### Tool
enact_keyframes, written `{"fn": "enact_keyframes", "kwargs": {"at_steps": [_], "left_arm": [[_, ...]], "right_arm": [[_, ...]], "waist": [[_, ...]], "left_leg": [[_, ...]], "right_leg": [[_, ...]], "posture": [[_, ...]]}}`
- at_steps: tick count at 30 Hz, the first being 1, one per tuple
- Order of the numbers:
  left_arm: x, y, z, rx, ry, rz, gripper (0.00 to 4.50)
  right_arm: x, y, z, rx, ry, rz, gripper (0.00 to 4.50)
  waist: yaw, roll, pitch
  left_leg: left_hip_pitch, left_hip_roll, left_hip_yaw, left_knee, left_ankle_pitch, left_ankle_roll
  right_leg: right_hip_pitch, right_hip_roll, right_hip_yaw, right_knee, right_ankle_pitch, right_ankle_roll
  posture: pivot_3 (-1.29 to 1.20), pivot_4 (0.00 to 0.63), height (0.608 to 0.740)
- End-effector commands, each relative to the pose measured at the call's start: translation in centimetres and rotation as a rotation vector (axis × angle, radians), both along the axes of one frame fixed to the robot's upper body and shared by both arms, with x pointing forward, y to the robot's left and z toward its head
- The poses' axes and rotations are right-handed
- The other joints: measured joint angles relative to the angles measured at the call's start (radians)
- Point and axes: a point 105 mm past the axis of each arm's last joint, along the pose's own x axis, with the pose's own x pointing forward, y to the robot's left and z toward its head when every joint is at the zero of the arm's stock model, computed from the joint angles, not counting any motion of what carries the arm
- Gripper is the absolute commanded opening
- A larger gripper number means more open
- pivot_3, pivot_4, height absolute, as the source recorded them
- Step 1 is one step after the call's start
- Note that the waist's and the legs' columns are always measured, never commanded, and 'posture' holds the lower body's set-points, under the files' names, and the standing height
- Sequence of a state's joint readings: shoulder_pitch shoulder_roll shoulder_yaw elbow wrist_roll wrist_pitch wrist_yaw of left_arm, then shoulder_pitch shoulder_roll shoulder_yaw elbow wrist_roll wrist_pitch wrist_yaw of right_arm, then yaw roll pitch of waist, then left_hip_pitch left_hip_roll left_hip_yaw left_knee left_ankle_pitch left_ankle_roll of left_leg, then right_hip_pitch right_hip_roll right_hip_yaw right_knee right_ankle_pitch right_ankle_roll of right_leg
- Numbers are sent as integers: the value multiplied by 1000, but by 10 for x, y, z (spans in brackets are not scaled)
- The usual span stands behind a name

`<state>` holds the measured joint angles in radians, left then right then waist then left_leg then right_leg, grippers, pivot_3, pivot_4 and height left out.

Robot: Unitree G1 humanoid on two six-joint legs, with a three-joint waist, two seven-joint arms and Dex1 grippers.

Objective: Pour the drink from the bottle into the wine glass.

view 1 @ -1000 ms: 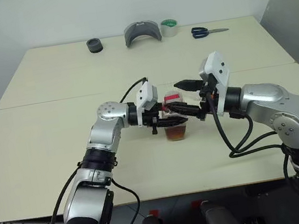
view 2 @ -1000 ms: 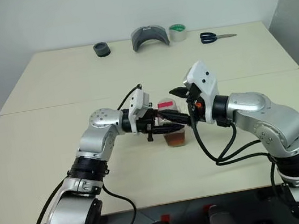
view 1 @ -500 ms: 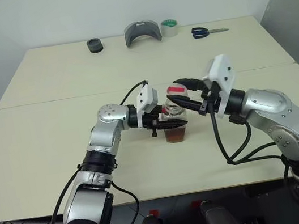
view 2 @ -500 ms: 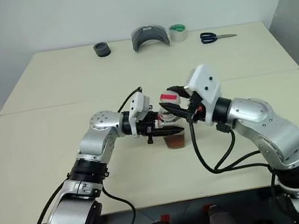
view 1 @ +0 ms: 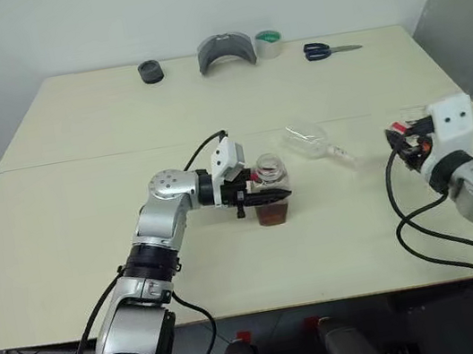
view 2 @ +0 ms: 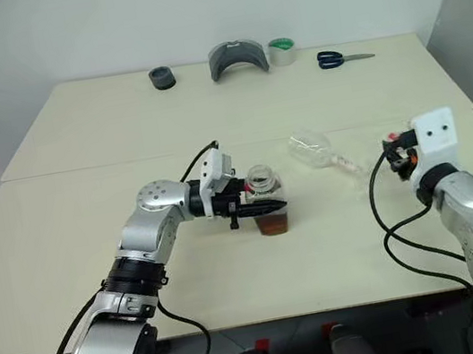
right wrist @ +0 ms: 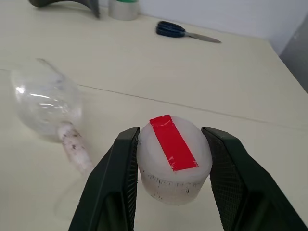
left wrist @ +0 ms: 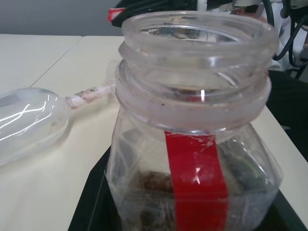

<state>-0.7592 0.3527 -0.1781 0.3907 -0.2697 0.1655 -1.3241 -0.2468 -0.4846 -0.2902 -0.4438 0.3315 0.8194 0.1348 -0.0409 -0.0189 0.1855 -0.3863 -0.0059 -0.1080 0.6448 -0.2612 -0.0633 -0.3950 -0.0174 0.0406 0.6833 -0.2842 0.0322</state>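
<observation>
Two grippers in use. Left gripper (view 1: 269, 196) clamped on the bottle (view 1: 272, 191), which is held upright above the table (view 1: 86, 202) near its middle, neck open and uncapped; the drink (view 1: 276, 213) fills only its bottom part. Just right of the bottle, the wine glass (view 1: 314, 143) lies on its side on the table, bowl toward the far edge, foot toward the right arm. Far right, right gripper (right wrist: 171, 180) pinches a white cap (right wrist: 174, 158) with a red tape strip, well apart from the bottle.
</observation>
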Motion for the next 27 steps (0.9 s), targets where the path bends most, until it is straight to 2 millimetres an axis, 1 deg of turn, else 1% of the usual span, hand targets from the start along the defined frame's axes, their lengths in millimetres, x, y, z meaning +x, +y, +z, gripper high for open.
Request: {"fn": "enact_keyframes", "kwargs": {"at_steps": [1, 4, 5, 10, 12, 13, 14, 15, 17, 19, 21, 22, 25, 27], "left_arm": [[2, 6, 17, -37, -59, 19, 1699], [4, 8, 18, -41, -62, 37, 1699], [5, 9, 18, -42, -63, 43, 1699], [11, 14, 20, -58, -67, 94, 1699], [13, 17, 21, -65, -68, 117, 1699], [14, 18, 22, -67, -69, 126, 1699], [15, 19, 22, -70, -70, 135, 1699], [18, 22, 24, -77, -70, 156, 1699], [26, 31, 28, -97, -73, 216, 1699], [38, 44, 35, -131, -86, 320, 1699], [51, 61, 41, -164, -85, 433, 1699], [57, 70, 42, -173, -77, 489, 1699], [65, 92, 42, -186, -62, 602, 1699], [71, 109, 43, -194, -69, 695, 1698]], "right_arm": [[-4, -11, 10, 22, -43, -57, 3010], [-4, -15, 25, -178, -108, -86, 4058], [-4, -14, 24, -190, -107, -76, 4434], [-2, -14, 27, -235, -144, -92, 4500], [-1, -12, 21, -142, -124, -81, 4500], [-1, -12, 21, -145, -121, -85, 4500], [-1, -12, 20, -138, -121, -85, 4500], [-1, -7, 25, -86, -148, -69, 4500], [-1, 8, 37, -27, -210, 10, 4500], [-5, 34, 47, 60, -253, 152, 4500], [-14, 63, 51, 108, -258, 323, 4500], [-21, 80, 50, 123, -237, 427, 4500], [-43, 120, 43, 105, -152, 694, 4500], [-54, 139, 40, 84, -108, 827, 4500]], "waist": [[0, 0, 0], [1, 0, 0], [1, 0, 0], [1, 0, 0], [1, 0, 0], [0, 0, 0], [0, 0, 0], [0, 0, 0], [-2, 0, 0], [-3, 0, 0], [-5, 0, 0], [-5, 0, 0], [-7, 0, 0], [-6, 0, 0]], "left_leg": [[0, 0, 0, 0, 0, 0], [0, -1, 0, 0, 0, 0], [0, -1, 1, 0, 0, 0], [0, -1, 0, 0, 0, 0], [0, -1, 0, 0, 0, 0], [0, 0, 0, 0, 0, 0], [0, 0, 0, 0, 0, 0], [0, -1, 0, 0, 0, 0], [0, 0, 0, 0, 0, 0], [1, 0, 0, 0, 0, 0], [1, 0, 0, 0, 0, 0], [0, 0, -1, 0, 0, 0], [0, 0, -1, 0, 0, 0], [0, -1, -1, 0, 0, 0]], "right_leg": [[0, 0, 0, 0, 0, 0], [0, 0, 0, 0, 0, 0], [0, -1, 0, 0, 0, 0], [1, 0, 0, -1, 0, 0], [1, -1, 0, -1, 0, 0], [1, 0, 0, -1, 0, 0], [1, 0, 0, -1, 0, 0], [1, 0, 0, 0, 0, 0], [1, 0, 0, -1, 0, 0], [0, 0, 0, 0, 0, 0], [0, 0, 0, 0, 0, 0], [0, 0, -1, 0, 0, 0], [0, 0, -1, -1, 0, 0], [1, -1, -1, -1, 0, 0]], "posture": [[0, 150, 740], [0, 150, 740], [0, 150, 740], [0, 150, 740], [0, 150, 740], [0, 150, 740], [0, 150, 740], [0, 150, 740], [0, 150, 740], [0, 150, 740], [0, 150, 740], [0, 150, 740], [0, 150, 740], [0, 150, 740]]}}
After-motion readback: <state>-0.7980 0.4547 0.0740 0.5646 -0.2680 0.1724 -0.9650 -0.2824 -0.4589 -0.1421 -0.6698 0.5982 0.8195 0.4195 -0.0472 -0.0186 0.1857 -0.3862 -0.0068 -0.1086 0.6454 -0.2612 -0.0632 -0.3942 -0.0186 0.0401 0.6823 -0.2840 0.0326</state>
